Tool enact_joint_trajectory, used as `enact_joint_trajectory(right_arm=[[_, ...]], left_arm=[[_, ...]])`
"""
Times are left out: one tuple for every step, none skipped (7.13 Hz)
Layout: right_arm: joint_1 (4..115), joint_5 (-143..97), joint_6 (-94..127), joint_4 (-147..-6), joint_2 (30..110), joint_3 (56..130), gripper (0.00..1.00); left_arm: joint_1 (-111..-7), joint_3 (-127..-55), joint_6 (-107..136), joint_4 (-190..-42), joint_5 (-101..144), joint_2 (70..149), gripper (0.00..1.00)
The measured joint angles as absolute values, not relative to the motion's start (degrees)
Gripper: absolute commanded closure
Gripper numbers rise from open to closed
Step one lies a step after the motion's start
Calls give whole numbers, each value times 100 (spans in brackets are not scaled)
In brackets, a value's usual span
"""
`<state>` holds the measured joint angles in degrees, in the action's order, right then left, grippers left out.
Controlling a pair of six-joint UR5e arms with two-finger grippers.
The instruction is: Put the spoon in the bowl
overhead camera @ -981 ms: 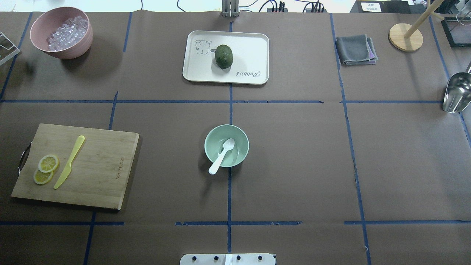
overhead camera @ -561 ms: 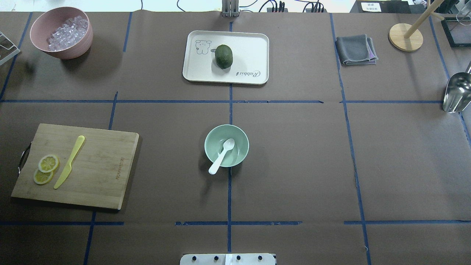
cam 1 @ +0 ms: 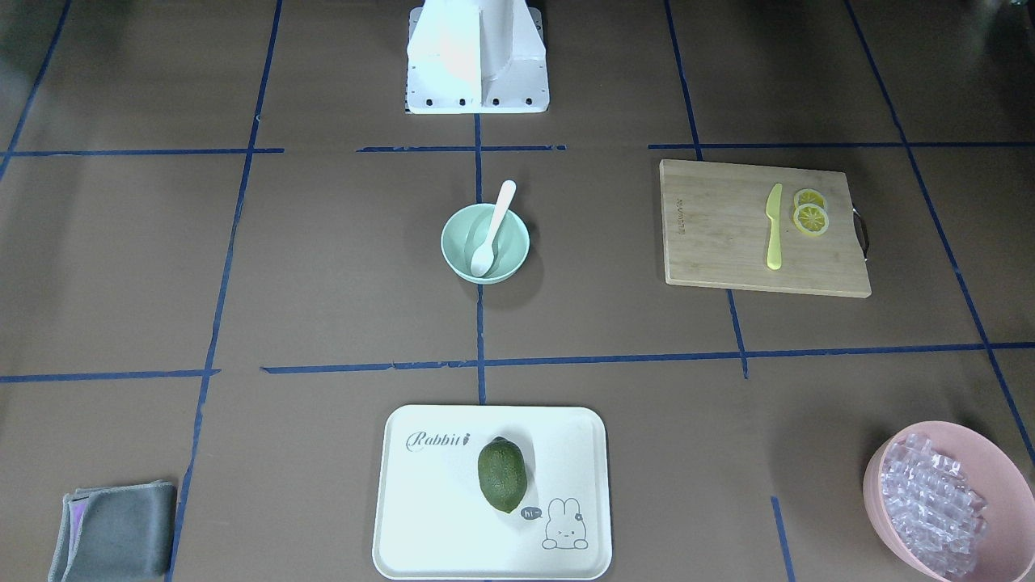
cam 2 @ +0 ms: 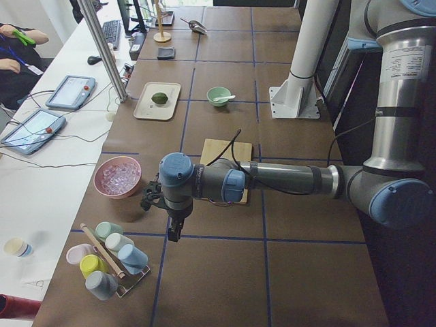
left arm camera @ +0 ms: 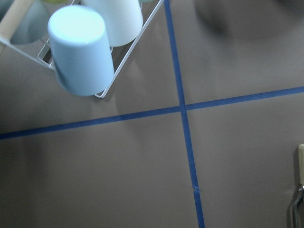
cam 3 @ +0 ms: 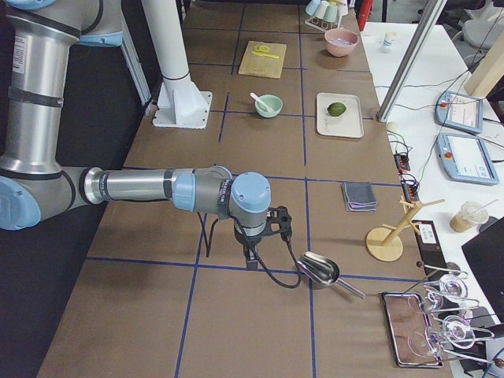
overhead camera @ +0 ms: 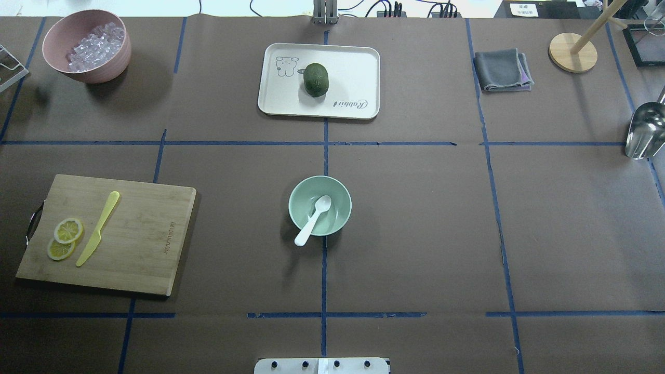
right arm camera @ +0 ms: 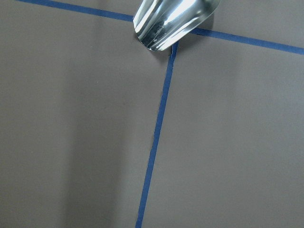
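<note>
The white spoon (overhead camera: 313,219) lies in the mint-green bowl (overhead camera: 344,201) at the table's middle, scoop inside and handle sticking out over the rim toward the robot. It shows the same way in the front-facing view, spoon (cam 1: 492,229) in bowl (cam 1: 453,252). My left gripper (cam 2: 174,231) hangs far off at the table's left end, near the cup rack. My right gripper (cam 3: 250,260) hangs at the right end beside the metal scoop. Both show only in the side views, so I cannot tell if they are open or shut.
A cutting board (overhead camera: 135,234) with a yellow knife (overhead camera: 98,227) and lemon slices lies left of the bowl. A white tray (overhead camera: 353,67) with an avocado (overhead camera: 316,79), a pink bowl of ice cubes (overhead camera: 85,44), a grey cloth (overhead camera: 501,70), a metal scoop (overhead camera: 644,130) and a cup rack (cam 2: 109,262) stand around.
</note>
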<state>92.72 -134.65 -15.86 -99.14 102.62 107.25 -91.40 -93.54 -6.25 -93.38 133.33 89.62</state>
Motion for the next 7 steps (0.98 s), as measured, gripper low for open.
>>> enact_joint_trajectory(right_arm=[[9271, -13465, -1584, -9914, 10261, 10727, 0], [9267, -13465, -1583, -9914, 10263, 10725, 0], [9267, -13467, -1582, -9914, 10265, 10724, 0], [9269, -13471, -1582, -9914, 10265, 10723, 0], [9271, -13473, -1582, -9914, 10265, 10720, 0], [9270, -13473, -1582, -9914, 10266, 10717, 0], [9269, -13473, -1582, -9914, 10266, 10717, 0]], left_arm=[[-9140, -9351, -626, -9336, 13333, 8945, 0], [-9140, -9345, -625, -9334, 13333, 8936, 0], [-9141, -9340, -624, -9334, 13333, 8933, 0], [-9141, -9344, -624, -9334, 13333, 8909, 0], [-9141, -9368, -624, -9334, 13333, 8865, 0], [-9141, -9400, -624, -9336, 13333, 8835, 0], [-9141, -9414, -624, -9340, 13333, 8822, 0]])
